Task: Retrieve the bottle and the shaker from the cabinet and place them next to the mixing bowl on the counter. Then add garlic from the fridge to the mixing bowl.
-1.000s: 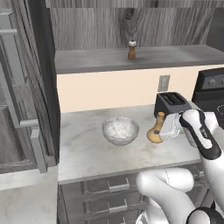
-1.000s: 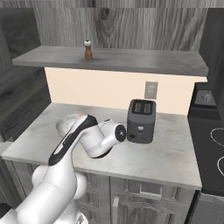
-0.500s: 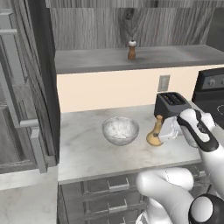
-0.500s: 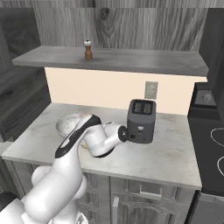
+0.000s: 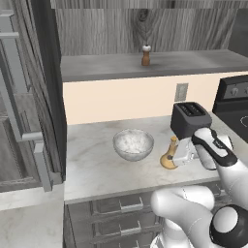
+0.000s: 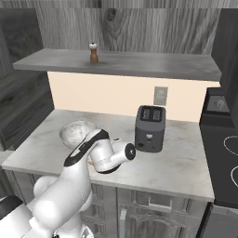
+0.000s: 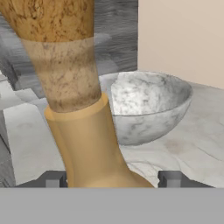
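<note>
On the counter, the mixing bowl sits at my left. Just right of it stands the bottle, upright, held between the fingers of my gripper. The shaker stands on the cabinet shelf above.

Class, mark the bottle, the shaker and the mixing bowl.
bottle [image 5: 169, 160], left base view, on its bulbous base.
shaker [image 5: 146, 56], left base view, on its brown body.
mixing bowl [image 5: 132, 151], left base view, on its outer wall.
</note>
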Controlling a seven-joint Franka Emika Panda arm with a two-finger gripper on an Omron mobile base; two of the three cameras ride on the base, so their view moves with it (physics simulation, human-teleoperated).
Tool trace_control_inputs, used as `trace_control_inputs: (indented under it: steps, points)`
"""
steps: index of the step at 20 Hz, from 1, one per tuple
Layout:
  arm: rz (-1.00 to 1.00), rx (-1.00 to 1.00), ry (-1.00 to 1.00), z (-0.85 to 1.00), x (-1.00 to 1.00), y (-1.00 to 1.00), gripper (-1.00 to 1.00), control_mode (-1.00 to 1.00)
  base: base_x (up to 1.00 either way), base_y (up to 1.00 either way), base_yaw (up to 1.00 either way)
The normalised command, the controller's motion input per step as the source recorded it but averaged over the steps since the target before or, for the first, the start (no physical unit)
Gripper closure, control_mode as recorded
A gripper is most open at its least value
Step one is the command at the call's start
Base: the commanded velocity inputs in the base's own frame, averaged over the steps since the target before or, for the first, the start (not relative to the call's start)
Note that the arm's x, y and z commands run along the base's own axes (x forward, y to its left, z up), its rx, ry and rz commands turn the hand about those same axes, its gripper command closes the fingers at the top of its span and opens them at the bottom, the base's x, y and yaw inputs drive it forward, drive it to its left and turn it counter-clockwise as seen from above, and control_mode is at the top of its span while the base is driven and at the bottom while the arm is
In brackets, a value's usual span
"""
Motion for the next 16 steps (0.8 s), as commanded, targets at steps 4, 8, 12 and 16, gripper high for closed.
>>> trace_control_inputs:
  steps: [4,8,12,16]
  points:
    - [0.0,0.0,0.0,-0.34,0.18,0.0,1.0,-1.0,0.0,0.0,0.0]
    - [0.0,0.0,0.0,-0.16,0.16,0.0,1.0,-1.0,0.0,0.0,0.0]
    - [0.0,0.0,0.0,-0.07,0.09,0.0,1.0,-1.0,0.0,0.0,0.0]
    - [0.0,0.0,0.0,0.0,0.24,-0.03,1.0,-1.0,0.0,0.0,0.0]
